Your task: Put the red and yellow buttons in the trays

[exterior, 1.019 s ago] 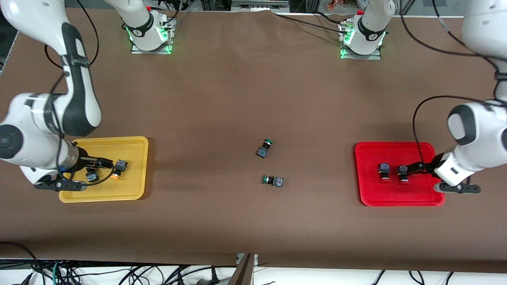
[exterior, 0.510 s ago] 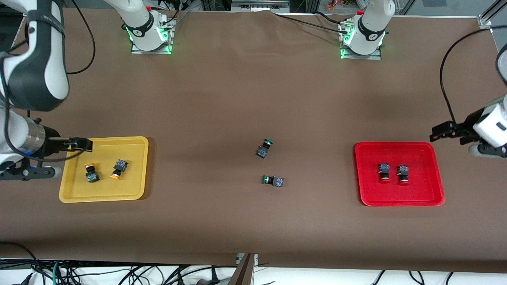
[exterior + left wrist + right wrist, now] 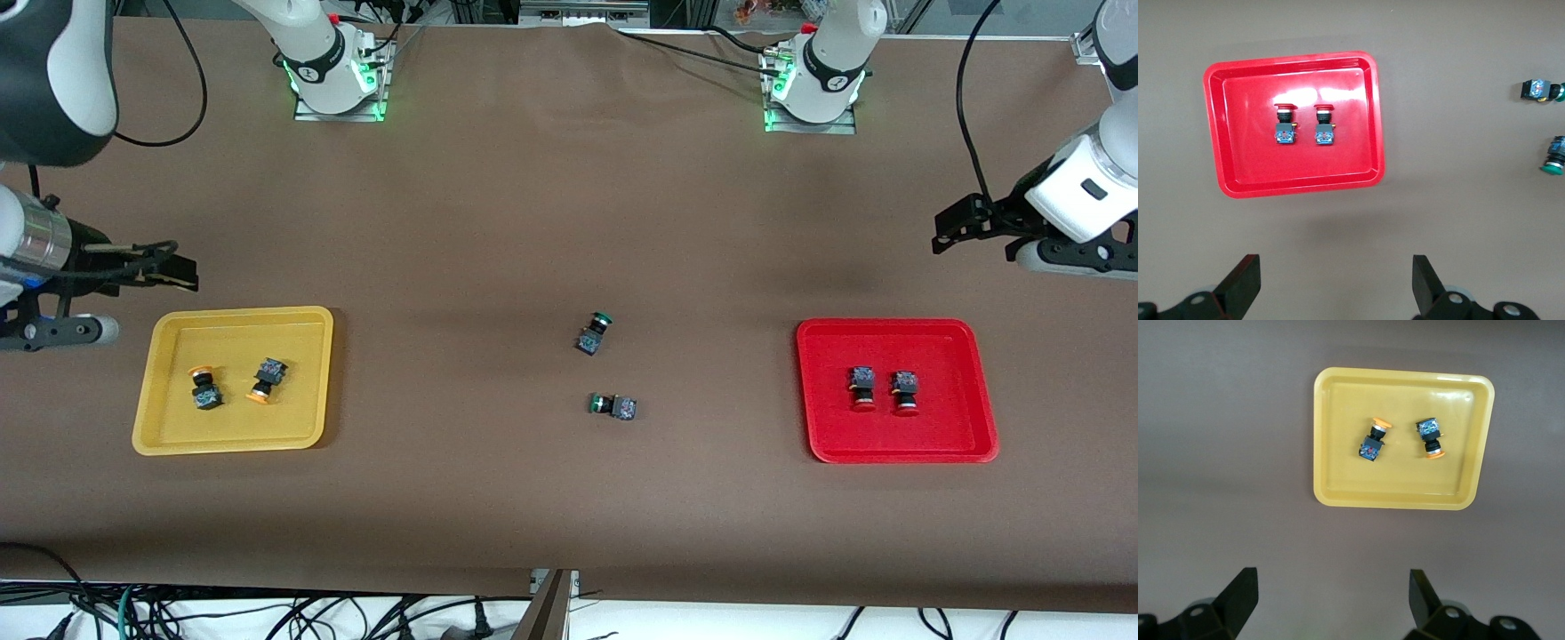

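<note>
A: Where were the buttons at that moment?

B: All four were in the trays. The yellow tray [image 3: 166,441] lay toward the right arm's end of the counter [image 3: 498,222] and held the two yellow buttons: one [image 3: 204,392] lay close to the other [image 3: 267,380], apart, and both lay on their sides. The red tray [image 3: 898,455] lay toward the left arm's end and held the two red buttons, one [image 3: 861,388] just beside the other [image 3: 905,392], in parallel, with the caps turned toward the front camera.

A: And the grippers?

B: The right gripper [image 3: 182,269] hung over the bare counter beside the yellow tray, and its fingers [image 3: 1238,595] were spread wide with nothing between them. The left gripper [image 3: 944,233] hung over the counter near the red tray, its fingers [image 3: 1241,285] spread the same way, also empty.

A: How would such a button handle?

B: I judged it light and stiff, a hard small thing that would not crush. The round cap looked smooth and could slip or roll, so the blocky dark body, with its flat sides, seemed the better place to take hold.

A: Was anything left on the counter?

B: Two green buttons lay in the middle, one [image 3: 593,333] farther from the front camera than the other [image 3: 613,406]. They were not of the task, so I judged the sorting finished
</note>
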You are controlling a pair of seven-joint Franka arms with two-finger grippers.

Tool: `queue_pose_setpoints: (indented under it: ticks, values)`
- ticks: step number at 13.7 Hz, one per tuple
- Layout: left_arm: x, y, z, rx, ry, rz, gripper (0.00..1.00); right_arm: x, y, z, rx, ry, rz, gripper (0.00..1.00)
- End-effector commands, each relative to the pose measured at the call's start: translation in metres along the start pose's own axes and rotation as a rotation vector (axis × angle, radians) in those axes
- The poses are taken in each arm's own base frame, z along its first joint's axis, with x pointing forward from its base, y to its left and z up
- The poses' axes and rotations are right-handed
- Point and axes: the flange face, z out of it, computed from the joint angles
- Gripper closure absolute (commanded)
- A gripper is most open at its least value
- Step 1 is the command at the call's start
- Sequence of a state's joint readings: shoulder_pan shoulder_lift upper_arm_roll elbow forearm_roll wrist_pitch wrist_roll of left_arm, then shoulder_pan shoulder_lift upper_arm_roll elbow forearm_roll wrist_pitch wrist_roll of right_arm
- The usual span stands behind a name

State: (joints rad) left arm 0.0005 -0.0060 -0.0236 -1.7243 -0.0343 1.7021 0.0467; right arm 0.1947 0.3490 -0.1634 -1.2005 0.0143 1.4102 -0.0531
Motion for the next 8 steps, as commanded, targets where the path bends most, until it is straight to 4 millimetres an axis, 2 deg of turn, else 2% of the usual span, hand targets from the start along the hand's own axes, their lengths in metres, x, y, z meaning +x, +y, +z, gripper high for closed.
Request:
queue_pose_setpoints:
  ticks: [1,3,4,8]
  values:
    - [-0.008,-0.004,-0.02,0.016,0.003,-0.008,0.0,-0.045,0.026,-0.024,0.045,0.022,0.02,0.0]
    - [-0.007,-0.009,-0.036,0.017,0.017,-0.011,0.0,-0.068,0.033,-0.028,0.053,0.023,0.028,0.0]
    - [-0.008,-0.009,-0.036,0.016,0.01,-0.011,0.0,-0.073,0.033,-0.027,0.051,0.023,0.029,0.0]
    - [-0.014,-0.009,-0.029,0.016,-0.058,-0.007,0.0,-0.078,0.018,-0.034,0.047,0.04,0.001,0.0]
